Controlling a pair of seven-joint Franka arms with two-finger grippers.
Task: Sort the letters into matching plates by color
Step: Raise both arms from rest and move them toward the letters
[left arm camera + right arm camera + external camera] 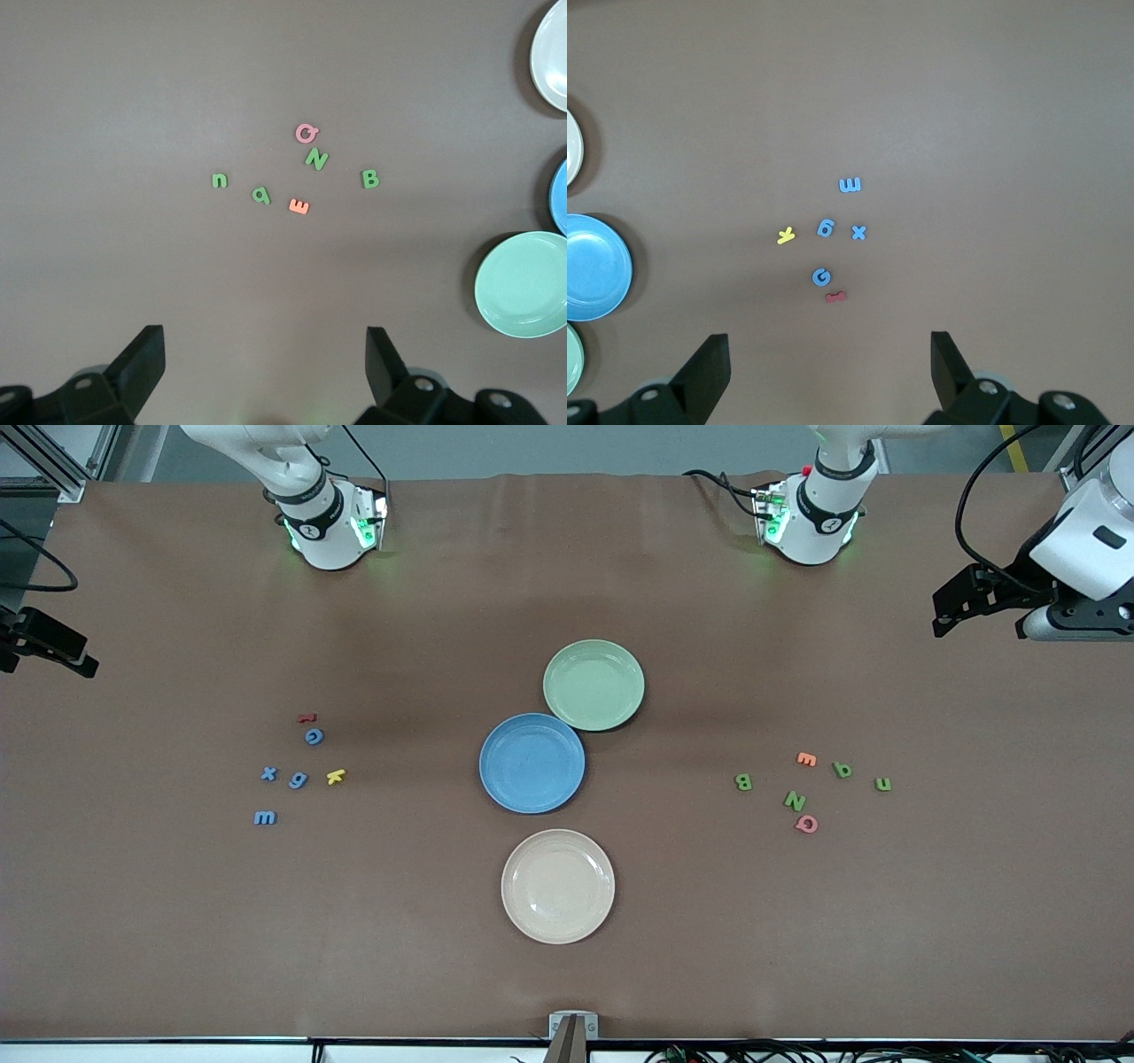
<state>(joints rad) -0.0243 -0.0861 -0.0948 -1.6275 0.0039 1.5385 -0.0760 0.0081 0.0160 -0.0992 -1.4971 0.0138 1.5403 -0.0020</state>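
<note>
The blue plate (pixel 532 763) and the light green plate (pixel 594 685) touch at the table's middle. Blue letters G (pixel 314 736), x (pixel 269 773), g (pixel 299 780) and m (pixel 265 817) lie toward the right arm's end. Green letters B (pixel 743 782), q (pixel 842 770), n (pixel 883 784) and N (pixel 795 801) lie toward the left arm's end. My left gripper (pixel 264 341) is open and empty, high over the table beside the green letters (pixel 317 160). My right gripper (pixel 828 341) is open and empty, high over the table beside the blue letters (pixel 824 228).
A beige plate (pixel 558 886) sits nearer the front camera than the blue plate. A red letter (pixel 306 716) and a yellow k (pixel 336 777) lie among the blue letters. An orange E (pixel 806 759) and a pink Q (pixel 806 824) lie among the green ones.
</note>
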